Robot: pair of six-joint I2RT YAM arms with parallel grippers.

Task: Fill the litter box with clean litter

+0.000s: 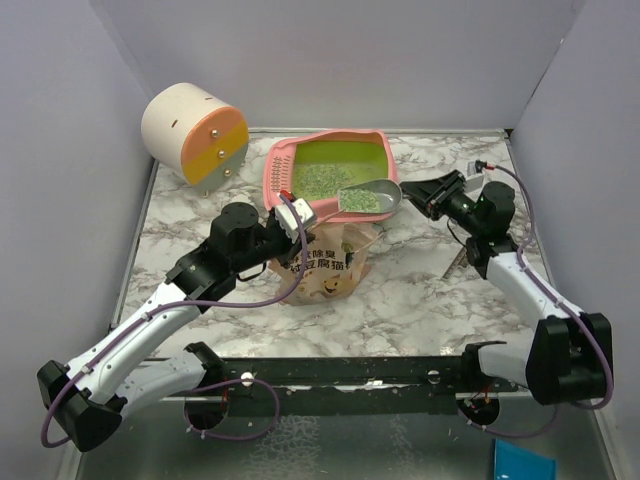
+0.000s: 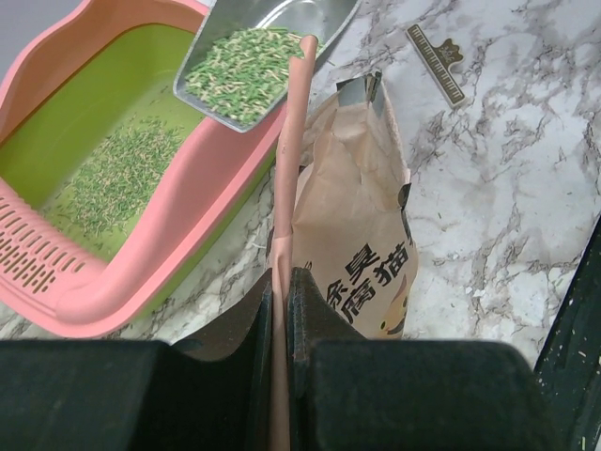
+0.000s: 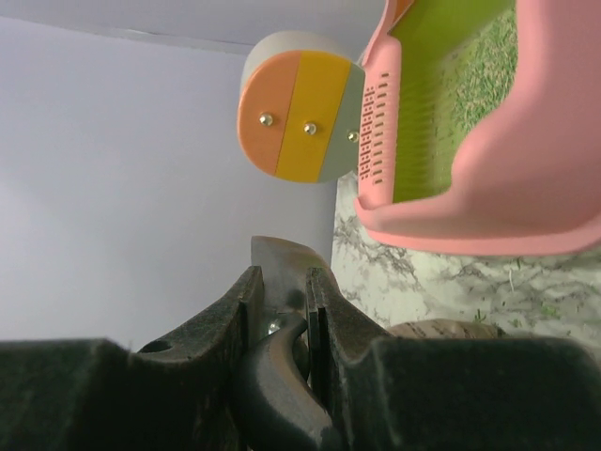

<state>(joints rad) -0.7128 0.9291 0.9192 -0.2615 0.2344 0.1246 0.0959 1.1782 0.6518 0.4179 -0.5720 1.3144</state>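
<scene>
Now, L gripper [image 2: 280,282] pinching pouch [image 2: 362,221] edge, R gripper [image 3: 282,287] clamping scoop [image 1: 372,197] handle

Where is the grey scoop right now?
Top view, centre: the scoop hangs over the litter box's near-right rim, just beyond the pouch, held by the right gripper.

Left arm [image 1: 140,335] and right arm [image 1: 520,280]: white links, bulky black joints, loose purple cable [image 1: 255,300]; left gripper [image 2: 280,280], right gripper [image 3: 284,278] black

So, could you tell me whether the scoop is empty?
No, the scoop carries a heap of clean litter.
</scene>
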